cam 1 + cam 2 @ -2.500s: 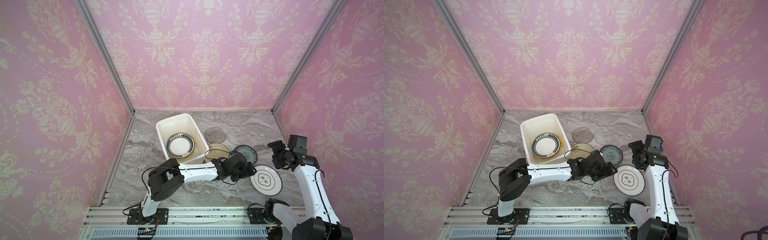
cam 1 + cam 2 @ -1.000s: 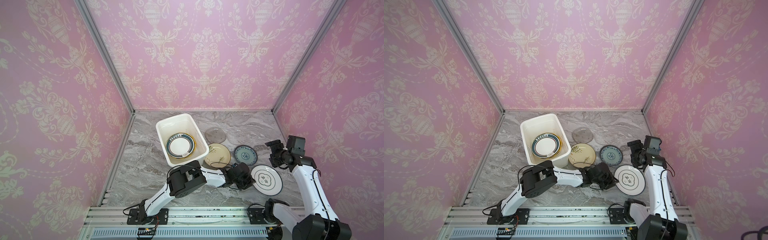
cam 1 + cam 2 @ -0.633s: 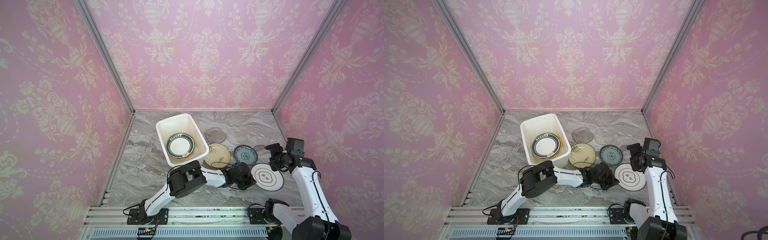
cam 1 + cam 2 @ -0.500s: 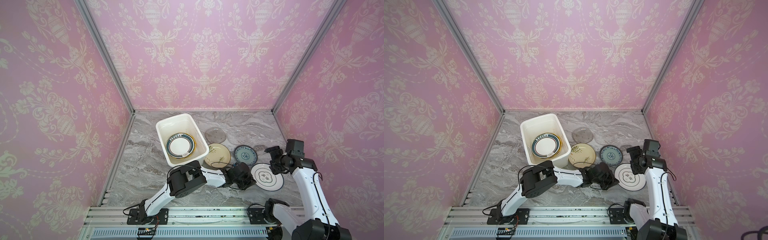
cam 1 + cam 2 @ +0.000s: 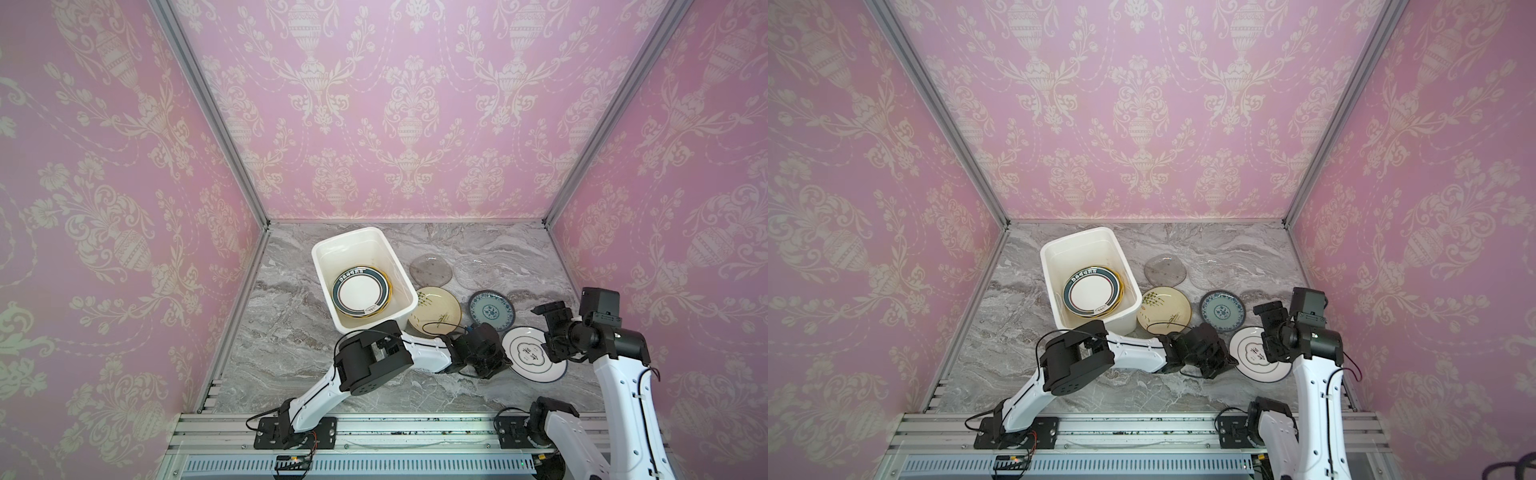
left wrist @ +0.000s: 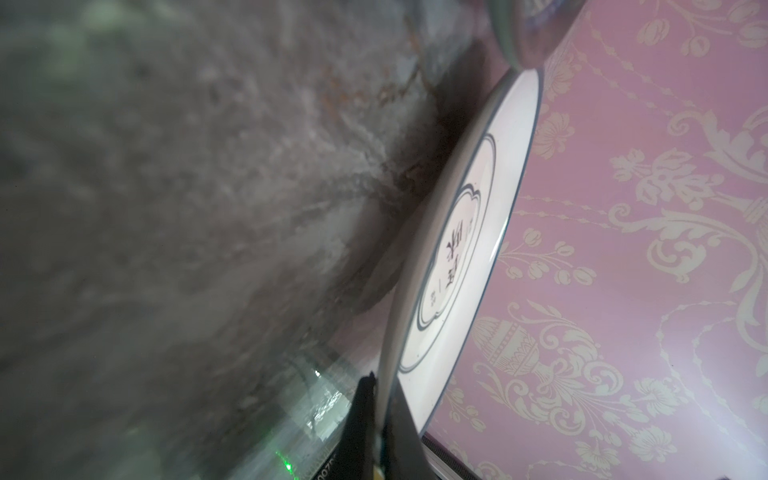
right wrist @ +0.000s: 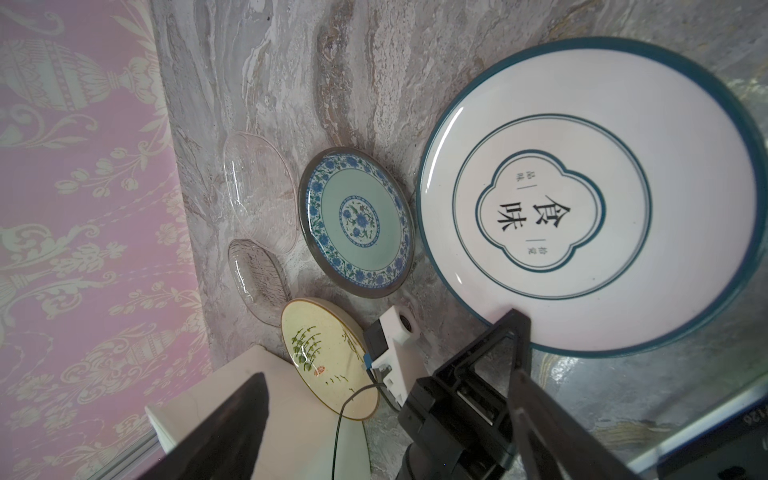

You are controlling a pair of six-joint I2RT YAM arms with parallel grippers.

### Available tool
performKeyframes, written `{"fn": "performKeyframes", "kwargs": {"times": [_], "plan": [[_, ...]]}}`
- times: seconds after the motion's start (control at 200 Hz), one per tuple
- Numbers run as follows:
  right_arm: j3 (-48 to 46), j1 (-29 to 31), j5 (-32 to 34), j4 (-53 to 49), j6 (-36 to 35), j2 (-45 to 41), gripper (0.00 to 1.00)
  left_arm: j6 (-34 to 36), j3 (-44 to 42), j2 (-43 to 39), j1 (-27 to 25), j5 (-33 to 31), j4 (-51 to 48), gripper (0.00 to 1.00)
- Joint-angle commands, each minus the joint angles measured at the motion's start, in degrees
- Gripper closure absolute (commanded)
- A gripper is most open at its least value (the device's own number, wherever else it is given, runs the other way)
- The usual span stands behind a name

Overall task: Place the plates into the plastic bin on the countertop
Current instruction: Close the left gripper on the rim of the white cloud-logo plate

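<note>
1. Pink damask wallpaper walls in a grey marble countertop, seen from above and from both wrists.
2. The left gripper has its jaws pinched thin on the rim of the white plate. The rest of the plate stretches away beyond the jaw tips. I cannot tell whether it has left the countertop.
3. The right gripper has its jaws wide and empty, and it hovers over that plate's opposite edge.
4. Just beside the left jaws lies the blue plate, almost touching the white one. The sprig plate sits behind them. The clear plate and grey plate lie further off.
5. The bin stands well behind the left jaws, next to the sprig plate. It holds stacked plates, a dark-rimmed one on top.
6. Risks, as I judge them:
   - A one-edge pinch could let the plate swing down or slip out on lifting.
   - Its free edge could clip the right jaws above it, nudge the blue plate, or catch the bin rim.
   - A hard release could chip the stack.
7. Writing: large black characters "食味" sit in a lobed frame at the white plate's centre. The smaller characters beside them are too small to read, as is the lettering on the top plate in the bin.
</note>
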Motion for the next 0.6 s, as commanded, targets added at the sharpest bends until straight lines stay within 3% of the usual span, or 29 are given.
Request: {"fn": "performKeyframes", "kwargs": {"times": [0.0,0.275,0.4,0.595], "plan": [[4.2,-0.5,-0.7,-3.2,-1.9,-1.5,0.09,3.4,3.0,0.0,0.6,2.8,0.7,1.0],[11.5,-0.5,-1.8,-2.1,-4.3,-1.8,0.1,7.2,8.2,0.8,0.8,6.3,1.9,1.0],[12.5,-0.5,-5.3,2.2,-4.4,-1.6,0.1,9.3,9.7,0.6,1.0,7.2,2.5,1.0],[15.3,-0.5,-12.2,8.0,-2.9,-1.6,0.1,21.3,14.5,-2.9,3.0,7.4,-7.2,1.0]]}}
